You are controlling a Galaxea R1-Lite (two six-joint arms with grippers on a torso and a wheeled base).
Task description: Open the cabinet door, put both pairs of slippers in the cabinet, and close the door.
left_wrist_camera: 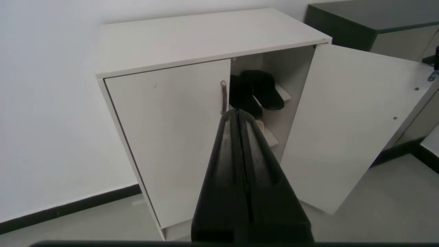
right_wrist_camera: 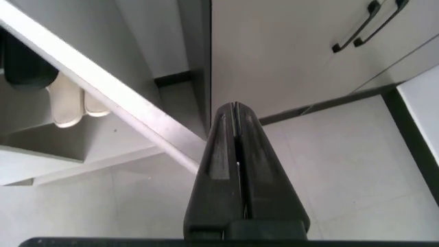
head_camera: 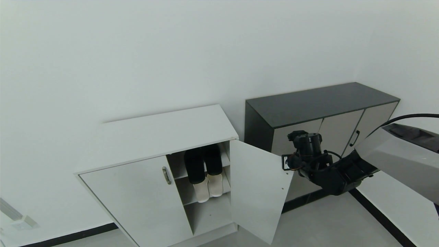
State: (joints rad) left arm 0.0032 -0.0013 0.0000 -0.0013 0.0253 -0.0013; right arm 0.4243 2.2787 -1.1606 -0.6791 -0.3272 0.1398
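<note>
Robot's right gripper (head_camera: pixel 285 162), fingers pressed together and holding nothing, hangs at the upper outer corner of the white cabinet's (head_camera: pixel 164 130) open door (head_camera: pixel 257 185); whether it touches the panel cannot be told; the door, hinged on the cabinet's right side, stands upright and swung wide toward the robot's right, its free edge running top to bottom just beside the fingertips; in the right wrist view that edge (right_wrist_camera: pixel 123 103) crosses as a pale slanting band directly ahead of the closed gripper (right_wrist_camera: pixel 235 111); both pairs are already inside, the black slippers (head_camera: pixel 203 164) on the upper shelf and the white slippers (head_camera: pixel 208 188) on the shelf below, toes pointing out of the opening; only the closing appears left to do; the cabinet opening lies to the left of the right gripper across the full width of the door, so the likely move is a sweep of the free edge leftward and back toward the cabinet front; the left gripper (left_wrist_camera: pixel 234 122), likewise pressed shut and empty, sits well back, facing the closed left door (head_camera: pixel 137 202) and its handle (head_camera: pixel 166 175); the right arm is plainly the nearer one to the door's free edge; a dark cabinet (head_camera: pixel 322 103) stands close behind the right gripper.
</note>
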